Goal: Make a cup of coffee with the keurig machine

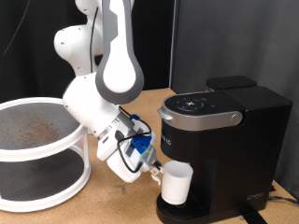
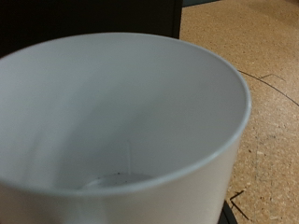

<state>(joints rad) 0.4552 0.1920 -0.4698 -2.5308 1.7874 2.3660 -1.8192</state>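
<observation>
A white two-tier rack (image 1: 37,149) stands well apart from the keurig machine (image 1: 220,140); beneath its spout, the claw (image 1: 157,173) touches the cup (image 1: 176,184), its opening unclear.

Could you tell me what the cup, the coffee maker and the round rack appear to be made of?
The cup, at the gripper: smooth matte white, ceramic or plastic; the wrist view shows an even, soft-lit inside. The keurig machine: black plastic with a silvery, likely metallic-finish, top rim. The rack: white-coated frame, probably metal, with mesh-like shelves.
</observation>
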